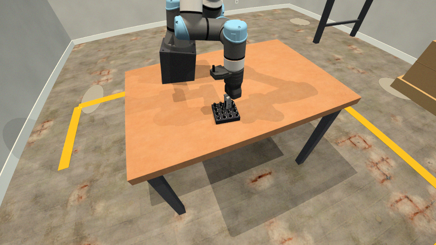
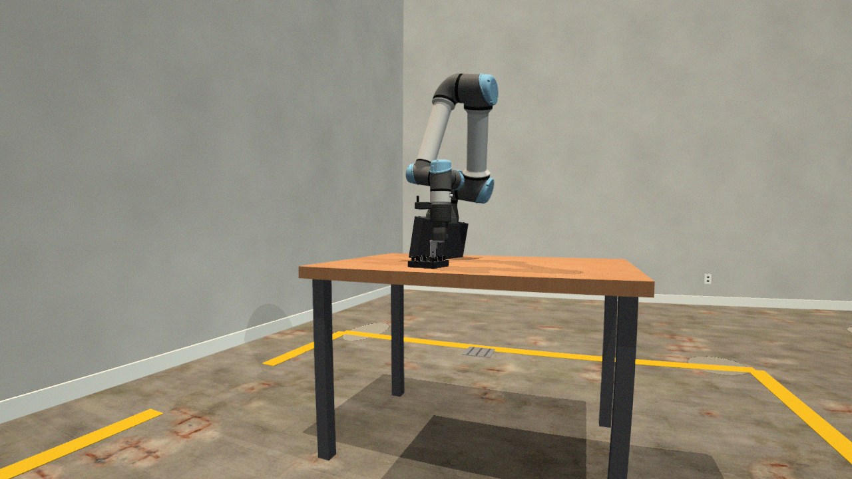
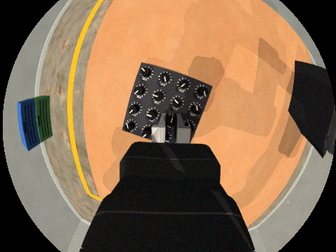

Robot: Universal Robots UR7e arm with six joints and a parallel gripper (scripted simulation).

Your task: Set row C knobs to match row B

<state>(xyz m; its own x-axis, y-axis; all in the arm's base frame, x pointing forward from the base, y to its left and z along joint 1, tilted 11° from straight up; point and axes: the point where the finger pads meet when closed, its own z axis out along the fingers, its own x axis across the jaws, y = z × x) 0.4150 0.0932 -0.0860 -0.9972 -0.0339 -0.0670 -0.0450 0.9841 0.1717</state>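
The black knob box (image 1: pixel 228 121) (image 2: pixel 420 263) (image 3: pixel 152 84) stands on its feet on the orange table (image 1: pixel 183 146) (image 2: pixel 506 279) (image 3: pixel 187 14), near the middle. It carries a grid of small black knobs with white lines. My gripper (image 1: pixel 227 105) (image 2: pixel 434 253) (image 3: pixel 171 120) points straight down onto the box. Its two grey fingers stand close together around one knob on the side of the box nearest the arm's base. The fingers hide that knob's line and name, so I cannot tell which knob it is. The printed names are too small to read.
The arm's black base block (image 1: pixel 177 65) (image 2: pixel 458 238) (image 3: pixel 313 108) stands on the table's rear edge behind the box. A dark frame (image 1: pixel 323 24) and a cardboard crate (image 1: pixel 423 76) stand on the floor beyond the table. Yellow floor lines surround it.
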